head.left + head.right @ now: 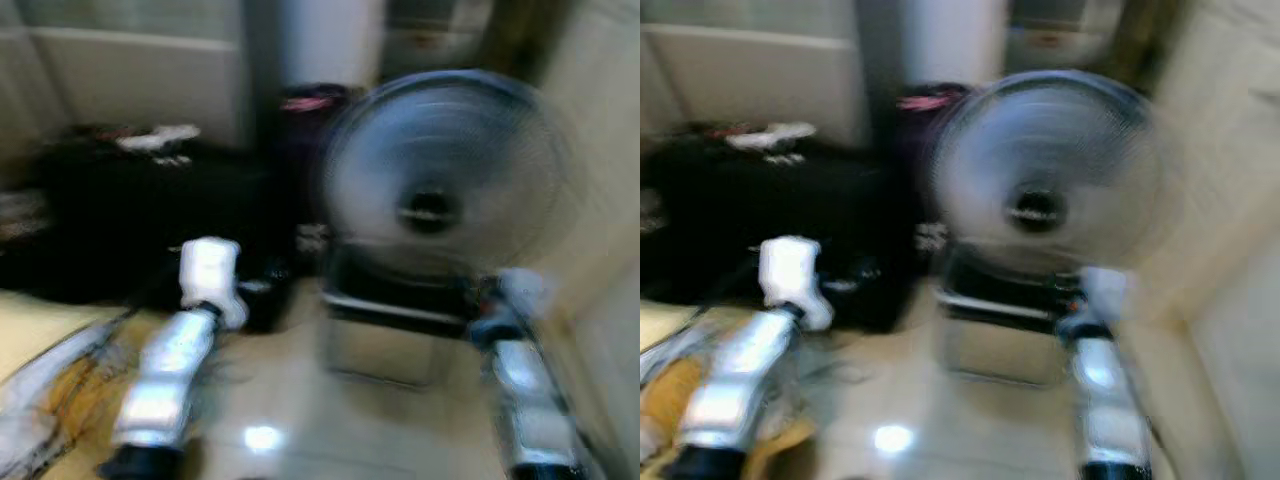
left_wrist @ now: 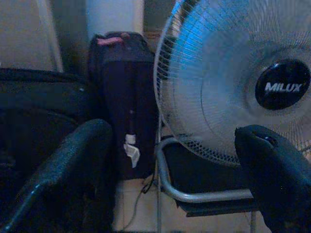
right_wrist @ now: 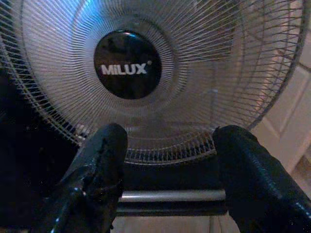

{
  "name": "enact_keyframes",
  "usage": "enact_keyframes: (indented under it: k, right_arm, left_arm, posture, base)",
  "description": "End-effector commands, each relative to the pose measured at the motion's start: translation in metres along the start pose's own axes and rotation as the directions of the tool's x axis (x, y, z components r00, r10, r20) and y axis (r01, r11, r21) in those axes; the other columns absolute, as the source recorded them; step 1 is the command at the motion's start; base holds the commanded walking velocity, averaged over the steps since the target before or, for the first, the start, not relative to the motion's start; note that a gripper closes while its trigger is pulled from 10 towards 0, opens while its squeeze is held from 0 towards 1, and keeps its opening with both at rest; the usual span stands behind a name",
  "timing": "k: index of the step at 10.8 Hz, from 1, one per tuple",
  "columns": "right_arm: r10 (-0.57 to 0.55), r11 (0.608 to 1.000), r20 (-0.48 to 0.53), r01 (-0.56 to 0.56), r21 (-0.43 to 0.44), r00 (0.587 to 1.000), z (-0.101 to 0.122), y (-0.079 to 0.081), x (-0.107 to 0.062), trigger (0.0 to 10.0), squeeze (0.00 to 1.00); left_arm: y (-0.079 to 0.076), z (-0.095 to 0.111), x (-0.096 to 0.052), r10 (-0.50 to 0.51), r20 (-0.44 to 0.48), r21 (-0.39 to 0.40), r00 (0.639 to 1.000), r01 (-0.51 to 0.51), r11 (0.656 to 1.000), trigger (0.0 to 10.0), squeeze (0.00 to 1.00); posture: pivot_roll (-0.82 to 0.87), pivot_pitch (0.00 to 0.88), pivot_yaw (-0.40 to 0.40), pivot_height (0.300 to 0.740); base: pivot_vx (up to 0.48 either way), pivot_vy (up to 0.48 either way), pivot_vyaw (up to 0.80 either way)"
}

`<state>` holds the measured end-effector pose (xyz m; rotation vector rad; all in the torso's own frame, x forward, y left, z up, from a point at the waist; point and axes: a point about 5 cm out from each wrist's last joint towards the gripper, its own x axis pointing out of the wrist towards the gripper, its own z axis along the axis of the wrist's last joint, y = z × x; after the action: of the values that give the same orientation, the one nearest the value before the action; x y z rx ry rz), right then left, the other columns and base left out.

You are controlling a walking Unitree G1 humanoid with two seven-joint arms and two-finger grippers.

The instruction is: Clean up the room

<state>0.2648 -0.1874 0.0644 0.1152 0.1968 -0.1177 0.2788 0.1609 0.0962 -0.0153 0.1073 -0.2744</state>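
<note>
A white MILUX fan (image 1: 435, 170) with a round wire grille stands on a metal-framed stool (image 1: 385, 320) straight ahead. My left gripper (image 2: 175, 133) is open, and between its fingers I see the fan's edge (image 2: 243, 82) and a dark upright suitcase (image 2: 124, 107). My right gripper (image 3: 172, 133) is open too, held just short of the fan's grille (image 3: 131, 73), with the stool's metal bar (image 3: 170, 196) below. Neither gripper holds anything. Both silver arms, left (image 1: 170, 370) and right (image 1: 525, 380), reach forward in the blurred head views.
A large black bag or case (image 1: 130, 210) with small items on top lies at the left. A pale wall (image 1: 600, 200) closes the right side. A yellowish cloth or mat (image 1: 50, 380) lies at the lower left on the glossy tiled floor (image 1: 300, 400).
</note>
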Motion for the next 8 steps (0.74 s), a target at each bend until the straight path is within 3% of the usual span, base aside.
enact_keyframes:
  k: [1, 4, 8]
  right_arm:
    - [-0.026, 0.999, 0.007, 0.027, -0.026, 1.000, 0.0028, -0.0087, -0.0001, 10.0, 0.00]
    - [0.018, 0.998, 0.026, -0.017, -0.053, 1.000, 0.0067, -0.0002, 0.0015, 10.0, 0.00]
    - [0.015, 0.999, 0.034, -0.013, -0.051, 0.999, 0.0074, -0.0009, 0.0003, 10.0, 0.00]
  left_arm:
    - [-0.0074, 0.0039, 0.0038, -0.024, 0.015, -0.001, 1.000, 0.024, 1.000, 10.0, 0.18]
    - [-0.0043, -0.0002, 0.0039, -0.005, -0.001, 0.012, 1.000, 0.005, 1.000, 10.0, 0.18]
    - [-0.0047, -0.0003, 0.0037, -0.007, -0.001, 0.015, 1.000, 0.007, 1.000, 10.0, 0.19]
  posture:
    - [0.00, 0.000, 0.006, 0.740]
    - [0.00, 0.000, 0.007, 0.740]
    - [0.00, 0.000, 0.009, 0.740]
  base:
    - [0.292, 0.000, -0.80]
    - [0.294, 0.000, 0.00]
    - [0.325, 0.000, 0.00]
